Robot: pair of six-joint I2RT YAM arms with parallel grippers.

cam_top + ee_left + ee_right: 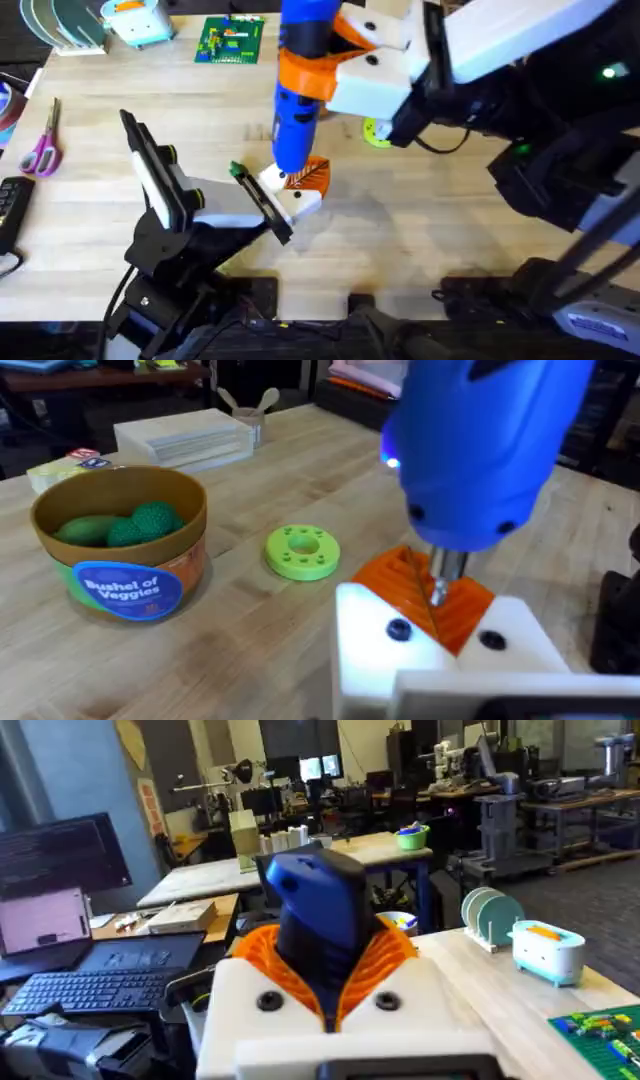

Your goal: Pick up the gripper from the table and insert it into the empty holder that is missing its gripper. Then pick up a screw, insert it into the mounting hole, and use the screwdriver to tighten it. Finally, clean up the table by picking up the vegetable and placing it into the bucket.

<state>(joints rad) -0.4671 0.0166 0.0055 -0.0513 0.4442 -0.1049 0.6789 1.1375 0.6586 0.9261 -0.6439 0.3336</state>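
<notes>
- Overhead view: the left gripper (290,200) sits low at the table's middle, its white holder (283,190) carrying the orange gripper (312,177); how wide its fingers stand I cannot tell.
- Right gripper (345,62) is clamped around the blue screwdriver (298,100), tip down on that orange piece.
- Farther off, the bucket (125,540) holds green vegetables (120,525), a green disc (302,551) beside it.

Table (450,230): pale wood, visibly grained, matt.
Screwdriver (480,450): smooth blue plastic, slightly glossy; metal bit.
Gripper (462,600): orange ribbed plastic.
Holder (365,635): white plastic, smooth.
Bucket (125,575): tan plastic, glossy printed blue band.
Disc (302,551): green matt plastic.
</notes>
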